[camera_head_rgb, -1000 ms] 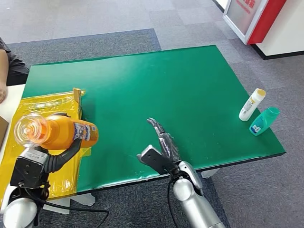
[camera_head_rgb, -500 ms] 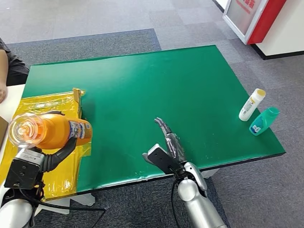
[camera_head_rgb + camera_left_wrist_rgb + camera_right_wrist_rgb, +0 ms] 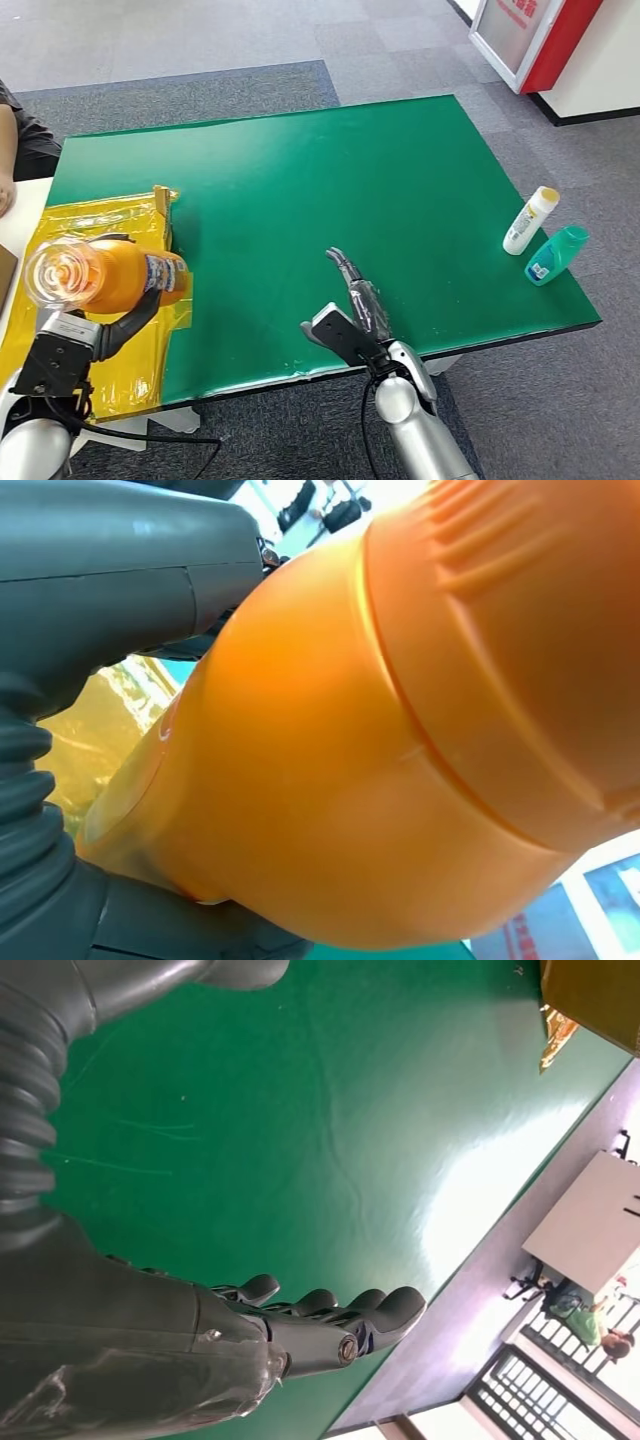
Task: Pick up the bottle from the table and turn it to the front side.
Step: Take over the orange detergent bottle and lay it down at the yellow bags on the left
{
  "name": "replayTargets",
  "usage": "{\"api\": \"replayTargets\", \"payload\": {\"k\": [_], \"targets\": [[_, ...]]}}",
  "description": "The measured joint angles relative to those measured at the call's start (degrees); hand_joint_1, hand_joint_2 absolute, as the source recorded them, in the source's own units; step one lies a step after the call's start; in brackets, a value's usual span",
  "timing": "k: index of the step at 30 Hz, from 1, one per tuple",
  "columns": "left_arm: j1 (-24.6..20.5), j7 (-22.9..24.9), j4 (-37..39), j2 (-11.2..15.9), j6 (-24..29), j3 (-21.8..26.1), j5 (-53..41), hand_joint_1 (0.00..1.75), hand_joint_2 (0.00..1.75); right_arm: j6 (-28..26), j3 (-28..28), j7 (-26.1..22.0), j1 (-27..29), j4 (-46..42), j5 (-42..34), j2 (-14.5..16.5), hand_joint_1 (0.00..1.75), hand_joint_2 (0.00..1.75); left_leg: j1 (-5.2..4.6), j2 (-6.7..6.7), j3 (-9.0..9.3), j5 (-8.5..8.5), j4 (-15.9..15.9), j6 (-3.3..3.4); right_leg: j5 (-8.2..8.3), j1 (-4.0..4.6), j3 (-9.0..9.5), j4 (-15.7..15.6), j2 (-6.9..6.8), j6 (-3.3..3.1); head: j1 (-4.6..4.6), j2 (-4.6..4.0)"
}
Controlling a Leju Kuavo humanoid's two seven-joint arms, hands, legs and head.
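Holding the orange bottle (image 3: pixel 106 277) off the worktop (image 3: pixel 317 180), the left robot hand (image 3: pixel 113 335) has its fingers wrapped under the body, above the yellow sheet (image 3: pixel 113 215) at the worktop's near left corner. The bottle's long axis lies roughly level, clear cap end toward the robot and left, base and label toward the worktop's middle. The right robot hand (image 3: pixel 351 310) hovers empty over the near edge, fingers apart and stretched forward, well apart from the bottle. Any turn to bring the front round, I judge, falls to the left robot hand, rolling the bottle about that axis.
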Motion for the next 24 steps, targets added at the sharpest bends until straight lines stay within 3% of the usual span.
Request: {"api": "replayTargets", "payload": {"k": [6,11,16,24], "targets": [[-0.87,4.62,0.20,0.78,-0.63,-1.12,-11.54,1.75,1.75,0.62,-0.39,-0.11,-0.02,0.00,0.33,0.01,0.00,1.75,0.00,0.00,0.00,0.00,0.00,0.00,0.00,0.00,0.00,0.00,0.00,0.00,0.00,0.00],[-2.02,10.76,4.20,4.58,-3.80,-4.72,-24.15,1.75,1.75,1.53,-1.20,-0.46,-0.07,-0.04,0.50,0.04,0.00,1.75,0.00,0.01,0.01,0.01,0.00,-0.01,0.01,0.00,-0.02,0.00,0.01,-0.01,0.00,0.00],[-2.49,13.25,9.70,6.86,-3.72,-6.96,-28.04,1.75,1.75,2.75,-2.02,-0.46,-0.08,-0.73,0.98,0.21,0.00,1.75,0.00,0.02,0.00,0.01,0.00,-0.02,0.00,0.00,-0.03,0.00,0.02,-0.01,0.01,0.00],[-2.74,14.64,11.87,7.13,-3.49,-7.52,-29.95,1.75,1.75,2.92,-2.69,-0.46,-0.08,-0.79,1.05,0.22,0.00,1.75,0.00,0.02,0.00,-0.03,0.00,0.00,0.00,-0.01,-0.03,0.00,0.01,-0.01,0.01,0.00]]}}
